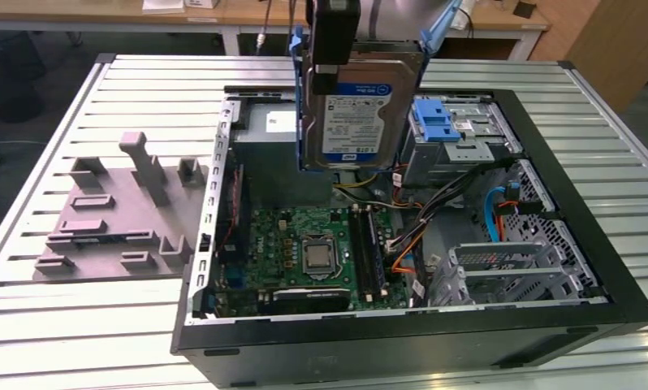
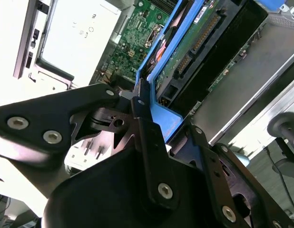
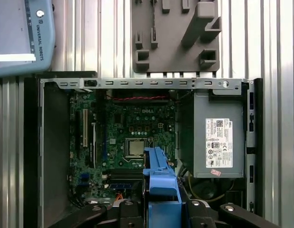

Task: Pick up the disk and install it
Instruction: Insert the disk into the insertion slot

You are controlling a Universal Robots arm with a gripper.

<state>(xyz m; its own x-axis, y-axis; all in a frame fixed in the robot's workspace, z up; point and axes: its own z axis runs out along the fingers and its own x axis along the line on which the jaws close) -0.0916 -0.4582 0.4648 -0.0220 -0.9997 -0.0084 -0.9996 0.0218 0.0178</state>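
Step, as I judge it: the disk (image 1: 359, 114) is off the table (image 1: 42, 325) & hangs over the open computer case (image 1: 411, 348), not seated in any slot yet. To do this well: hang it plumb, no swing, edges square to the case walls, lower edge clear of the cables (image 1: 443, 195), squeeze on the frame only, never on the label.

Exterior view, left to right:
- Grey moulded holder (image 1: 123, 211): flat on the table, by the edge at the exterior view's left, apart from the case.
- Case: lid off, from table ctr to the edge at the exterior view's right.
- Green circuit board (image 1: 302, 252): on the case floor, along the wall at the exterior view's left.
- Disk: upright, label to the camera, above the case's far half, approx. mid-width. First wrist view has it over the board, w/ the grey box (image 3: 218, 142) beside it.
- Blue bracket (image 1: 446, 122): far corner of the case at the exterior view's right. Whether the disk touches it I can't tell.

Tool: the gripper (image 1: 330, 80) is clenched on the disk's top edge. In the second wrist view its 2 fingers (image 2: 149, 137) sit 1 each side of the blue frame (image 2: 163, 118), gap no wider than the frame, touching nothing else.
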